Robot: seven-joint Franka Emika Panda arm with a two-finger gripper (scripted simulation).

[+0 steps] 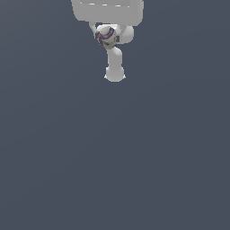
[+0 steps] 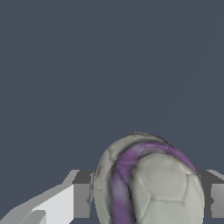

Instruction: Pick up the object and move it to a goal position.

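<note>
Our end effector (image 1: 107, 37) is clamped on one object (image 1: 106, 36), a beige-grey ball with a purple band, near the exterior view's top edge, slightly left of centre; we count two fingers (image 2: 81, 199) touching it.

Flat, even simulator light falls across both views, leaving the slate-grey background without cast shadows or glare. The exterior view is soft and coarse, the white arm (image 1: 114, 63) washed pale at its edges. In the wrist view the object (image 2: 148, 183) looks slightly blurred, shaded gently darker along one side.
</note>
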